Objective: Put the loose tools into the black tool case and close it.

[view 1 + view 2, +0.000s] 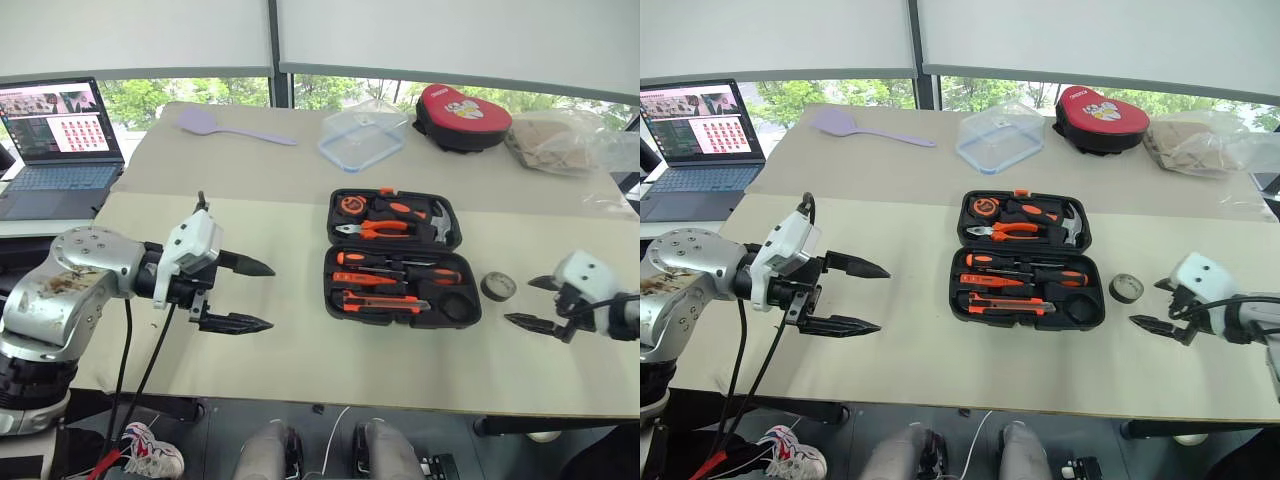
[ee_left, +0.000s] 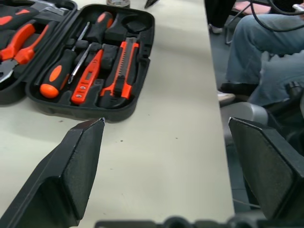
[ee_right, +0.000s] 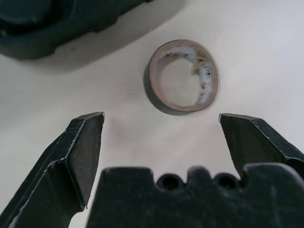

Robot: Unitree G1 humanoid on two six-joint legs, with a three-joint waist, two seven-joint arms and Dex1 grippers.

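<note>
Beige tabletop (image 1: 280, 330) in front of a window is carrying the black tool case (image 1: 400, 258), which is lying open and flat near the centre, its lid half toward the window and its tray half toward the robot. Orange-handled pliers (image 1: 378, 228) and a hammer (image 1: 441, 222) are sitting in the lid half; two black-and-orange-handled screwdrivers (image 1: 400, 268), a slim all-orange screwdriver (image 2: 88, 78) and an orange-black utility knife (image 1: 385, 301) are lying in the tray's recesses. A small grey tape roll (image 1: 498, 286) is resting on the table just beside the case's right edge. The left gripper (image 1: 252, 295) is hovering left of the case, fingers spread wide and empty. The right gripper (image 1: 528, 303) is hanging just beside the tape roll, fingers also apart, gripping nothing. A laptop (image 1: 62, 140), a lilac spatula (image 1: 230, 127), a clear container (image 1: 362, 135) and a red-and-black pouch (image 1: 462, 116) are lying farther back.
</note>
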